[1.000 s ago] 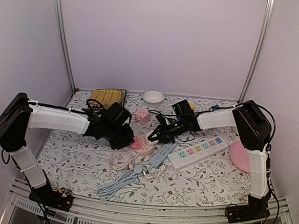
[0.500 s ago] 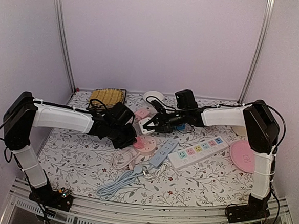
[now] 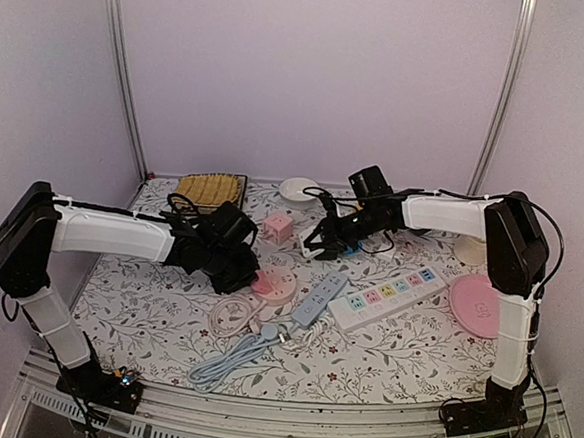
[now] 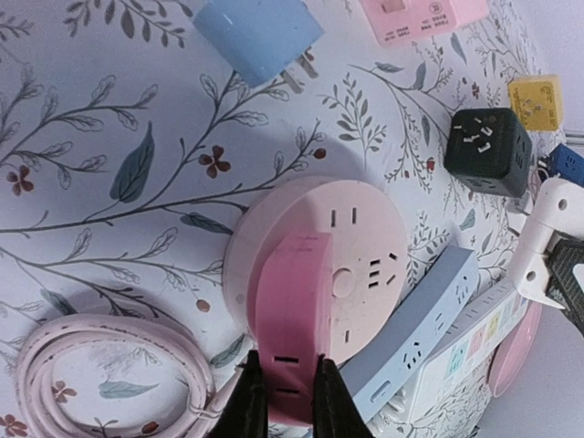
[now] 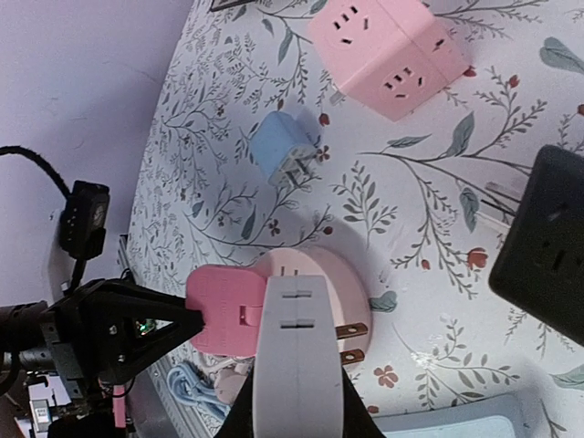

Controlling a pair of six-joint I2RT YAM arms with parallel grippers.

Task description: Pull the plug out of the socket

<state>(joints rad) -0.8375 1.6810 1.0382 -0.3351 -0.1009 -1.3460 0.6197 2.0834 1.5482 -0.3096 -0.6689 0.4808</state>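
Observation:
A round pink socket lies flat on the floral table, seen from above as a disc. On its left side stands a darker pink plug block, and my left gripper is shut on that block. My right gripper is shut on a white plug, whose two copper prongs are bare. This plug hangs in the air above the socket, apart from it. From the top camera, the right gripper sits up and to the right of the socket.
Around the socket lie a blue adapter, a pink cube socket, a black cube, a blue strip and a white strip. A coiled pink cable and a blue cable lie nearer; a pink plate is at right.
My right gripper has risen and drawn back to the right with the white plug, which has come free of the round socket. The left gripper has kept its hold with barely any movement.

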